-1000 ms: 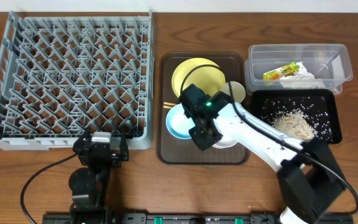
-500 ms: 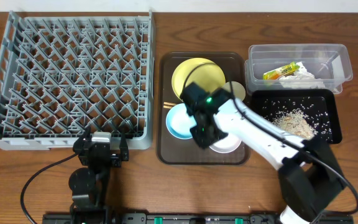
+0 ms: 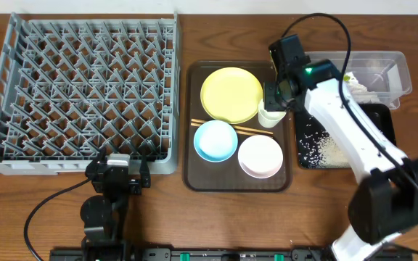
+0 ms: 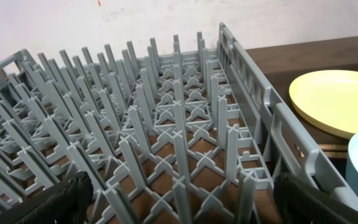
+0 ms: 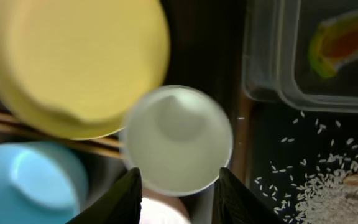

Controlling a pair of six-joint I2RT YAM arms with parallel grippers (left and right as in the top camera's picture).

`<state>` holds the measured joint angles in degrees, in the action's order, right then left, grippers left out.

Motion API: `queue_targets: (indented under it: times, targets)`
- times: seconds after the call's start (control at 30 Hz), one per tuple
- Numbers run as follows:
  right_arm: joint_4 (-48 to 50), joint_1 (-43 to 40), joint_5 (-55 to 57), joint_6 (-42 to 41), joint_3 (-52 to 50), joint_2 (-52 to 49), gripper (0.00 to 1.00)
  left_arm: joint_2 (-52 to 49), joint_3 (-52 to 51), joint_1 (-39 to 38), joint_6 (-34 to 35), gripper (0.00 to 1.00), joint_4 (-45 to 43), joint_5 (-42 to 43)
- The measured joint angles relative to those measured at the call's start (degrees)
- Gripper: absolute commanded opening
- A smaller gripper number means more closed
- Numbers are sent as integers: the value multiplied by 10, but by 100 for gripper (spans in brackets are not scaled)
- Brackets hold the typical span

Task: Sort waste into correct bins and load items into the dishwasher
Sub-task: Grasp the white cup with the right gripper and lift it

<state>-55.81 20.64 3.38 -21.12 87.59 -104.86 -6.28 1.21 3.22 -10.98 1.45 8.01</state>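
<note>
White cup (image 5: 178, 140) stands upright, mouth skyward, at the yellow plate's (image 5: 73, 62) four o'clock; right claw (image 5: 178, 173) is part open, holding nothing.

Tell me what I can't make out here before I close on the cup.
- Overhead: the right arm covers the left part of the clear tub and whatever lies there.
- Overhead: the same arm crosses the black tray, hiding some rice.
- Overhead: the fingertips of the right gripper sit under its own wrist; contact with the small white cup is unreadable.
- Right wrist: blurred throughout; the wrapper is cut by the right edge.
</note>
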Motion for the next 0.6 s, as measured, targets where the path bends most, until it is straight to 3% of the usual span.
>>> queue_targets:
  times: [0.27, 0.6]
  targets:
    - [-1, -16, 2, -14, -4, -54, 36, 0, 0, 0, 0, 94, 0, 0]
    - [4, -17, 3, -19, -7, -103, 27, 0, 0, 0, 0, 94, 0, 0]
